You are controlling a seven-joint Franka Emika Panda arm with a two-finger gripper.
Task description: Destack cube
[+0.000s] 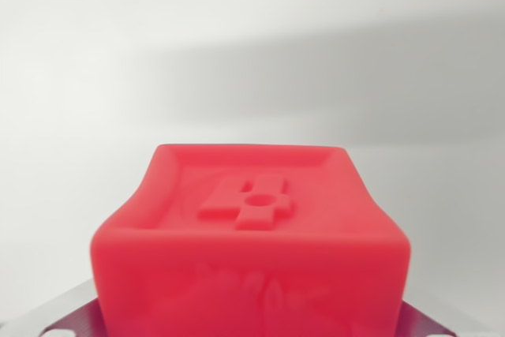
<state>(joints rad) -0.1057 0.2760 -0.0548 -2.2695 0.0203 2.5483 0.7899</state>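
Observation:
A red cube (252, 226) fills the lower middle of the wrist view, very close to the camera. Its upper face has a raised rim and an embossed figure with a round hole. The cube's sides bow inward, as if squeezed. My gripper (251, 323) sits at the bottom edge of the view. Only grey metal parts of it show, at the lower left corner (55, 315) and the lower right corner (430, 323), and the cube lies between them. The fingertips are hidden by the cube. No second cube is visible.
Behind the cube there is only a blurred white surface with a broad soft grey shadow (316, 92) across the upper middle.

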